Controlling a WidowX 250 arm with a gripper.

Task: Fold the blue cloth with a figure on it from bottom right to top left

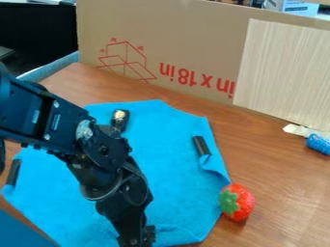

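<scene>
"Camera view, quick. Where's my arm?"

"I have the black arm (pixel 106 159) coming in from the left side, slanting down over the cloth, with the claw (pixel 136 237) low, near the bottom edge."

"Claw state?"

"Can't tell if I'm open or closed, or if I'm gripping anything."

"Cloth?"

"Blue cloth (pixel 171 164), spread over the wooden surface (pixel 287 193), uneven outline with several corners. Part of it lies under my arm from this angle. Right side has a small raised fold (pixel 216 165); wrinkles near the bottom, just beside the claw."

"What's on it?"

"Short black piece (pixel 201 145) by the right edge, just above that fold. Another black piece (pixel 13 172) at the left edge. Dark object with a shiny light spot (pixel 120 118) near the top, next to my arm; can't tell what it is."

"And the red thing?"

"Toy strawberry (pixel 240 202), green leaves toward the cloth, at the lower right edge. It overlaps the edge in this view; can't tell how much of it sits on the fabric."

"Background, fast."

"Cardboard panel (pixel 193 43) upright behind the cloth, red print and a red line drawing on it. Pale wood-grain sheet (pixel 283 72) against its right part. Far right: textured blue object (pixel 319 144) beside a whitish scrap (pixel 299 130). Blue-and-white box (pixel 293 6) behind the panel, top right."
</scene>
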